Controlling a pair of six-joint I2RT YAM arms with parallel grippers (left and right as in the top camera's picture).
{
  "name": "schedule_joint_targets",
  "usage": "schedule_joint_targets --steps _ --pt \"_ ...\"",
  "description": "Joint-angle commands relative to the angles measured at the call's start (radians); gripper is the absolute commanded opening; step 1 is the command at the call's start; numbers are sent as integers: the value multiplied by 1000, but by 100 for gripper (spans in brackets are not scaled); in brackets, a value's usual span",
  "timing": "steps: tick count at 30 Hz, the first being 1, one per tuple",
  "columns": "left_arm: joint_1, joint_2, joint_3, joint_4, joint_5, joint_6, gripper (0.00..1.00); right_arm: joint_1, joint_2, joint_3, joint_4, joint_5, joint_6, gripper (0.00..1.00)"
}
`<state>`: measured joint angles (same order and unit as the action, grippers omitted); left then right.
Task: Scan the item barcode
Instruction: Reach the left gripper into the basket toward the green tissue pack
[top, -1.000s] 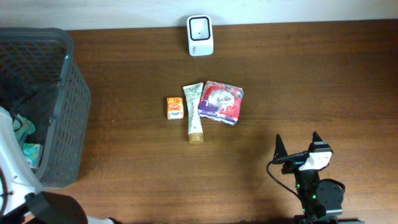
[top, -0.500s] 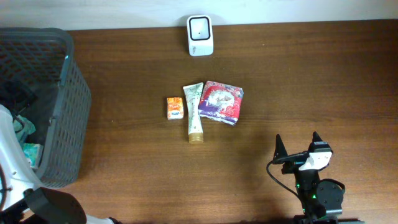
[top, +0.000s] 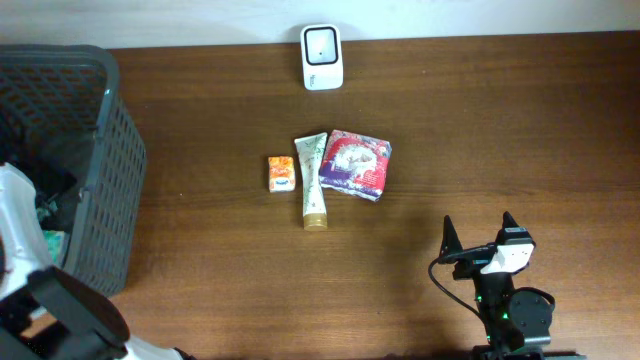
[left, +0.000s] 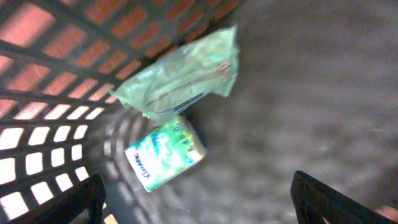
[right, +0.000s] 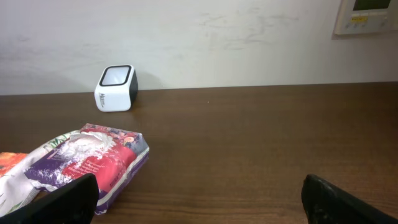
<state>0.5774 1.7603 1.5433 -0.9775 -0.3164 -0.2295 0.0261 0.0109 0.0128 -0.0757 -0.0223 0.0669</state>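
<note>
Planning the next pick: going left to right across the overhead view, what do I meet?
Grey basket, small orange box, tube, red-and-purple packet, right gripper.

The left arm (top: 15, 230) angles downward, its left gripper (left: 196, 186) spread wide; the right gripper (top: 478, 225) sits level, fingers wide apart.
</note>
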Motion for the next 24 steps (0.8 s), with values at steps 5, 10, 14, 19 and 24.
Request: schedule_joint_targets --steps 5,10,14,19,24 --pt "78 154 -7 -37 -16 -11 90 6 -7 -7 -4 12 -7 99" --pt "78 184 -8 -71 50 -60 84 6 -7 -7 -4 12 -7 99" --pt "79 253 -11 -85 31 -66 85 6 -7 -7 -4 12 -7 99" --pt "79 287 -11 -59 -22 -65 68 6 -7 -7 -4 12 -7 99" --pt "80 287 -11 -47 -20 -66 10 6 -7 -7 -4 12 -7 99"
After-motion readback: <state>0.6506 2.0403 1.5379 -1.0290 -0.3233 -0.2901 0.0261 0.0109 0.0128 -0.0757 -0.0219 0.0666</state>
